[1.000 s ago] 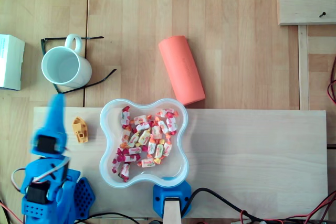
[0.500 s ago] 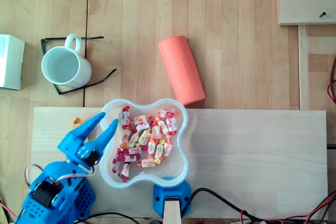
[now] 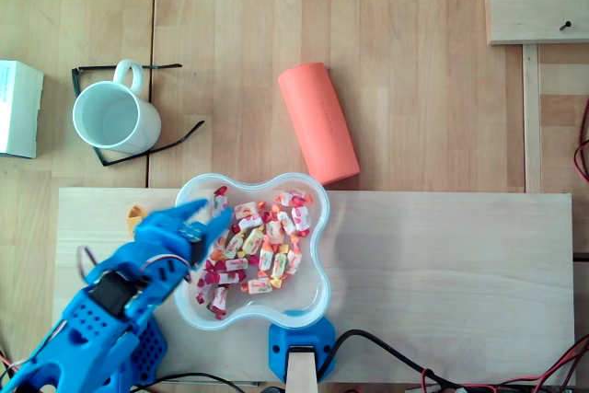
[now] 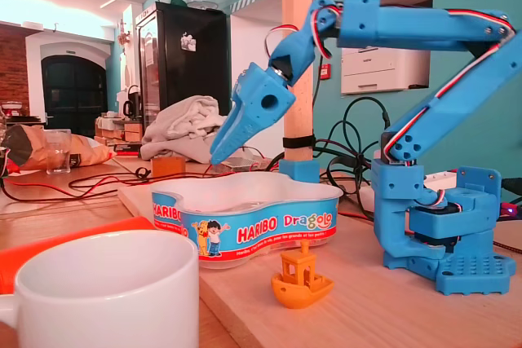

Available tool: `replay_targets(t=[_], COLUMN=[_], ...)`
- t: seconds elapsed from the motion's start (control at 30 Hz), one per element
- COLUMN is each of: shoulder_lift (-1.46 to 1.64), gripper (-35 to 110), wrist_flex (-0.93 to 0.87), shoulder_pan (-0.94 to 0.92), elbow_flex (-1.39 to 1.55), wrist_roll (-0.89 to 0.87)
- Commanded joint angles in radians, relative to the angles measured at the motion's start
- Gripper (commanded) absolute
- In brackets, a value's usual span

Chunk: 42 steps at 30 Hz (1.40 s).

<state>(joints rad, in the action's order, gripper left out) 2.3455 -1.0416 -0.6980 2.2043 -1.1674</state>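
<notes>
In the overhead view, the blue gripper [image 3: 213,211] reaches in from the lower left. Its tips lie over the left part of a clear, four-lobed tub [image 3: 319,227], above the wrapped sweets [image 3: 267,241] heaped in the middle of it. The two fingers stand apart, and I can see a gap between them. Just left of the tub, a small orange toy boat [image 3: 136,219] peeks out from under the arm. Tub and boat stand on a pale wooden board [image 3: 442,273]. Beyond the board, on the table [image 3: 230,43], a coral-red cylinder [image 3: 318,123] lies slantwise, its lower end near the tub's far rim. An empty white mug [image 3: 115,118] stands well apart at the upper left, with black glasses [image 3: 189,132] lying around it.

The fixed view looks from low at the side. The gripper [image 4: 216,155] points steeply down, its tip just above the tub's [image 4: 245,226] rim — the tub wall, labelled Haribo Dragolo, hides whether it touches anything inside. The fingers taper into one wedge here, so the gap between them doesn't show. The boat [image 4: 302,279] stands upright on the board [image 4: 367,307], near the tub's front wall but apart from it. The mug [image 4: 106,299] is in the left foreground, and the arm's base [image 4: 440,230] stands at the right.
</notes>
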Motion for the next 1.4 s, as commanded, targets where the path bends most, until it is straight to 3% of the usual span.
replay_targets(t=[0.0,0.23,0.6,1.07,1.37], shoulder_lift=[-0.021,-0.023,-0.023,-0.021,-0.023], gripper=[18,18,18,18,18], wrist_flex=[-0.155,-0.239,-0.245,-0.245,-0.235], shoulder_pan=[-0.061,-0.127,-0.316,-0.376,-0.374], elbow_flex=[-0.164,-0.331,-0.084,0.199,0.181], wrist_roll=[-0.017,-0.018,-0.028,-0.46,-0.472])
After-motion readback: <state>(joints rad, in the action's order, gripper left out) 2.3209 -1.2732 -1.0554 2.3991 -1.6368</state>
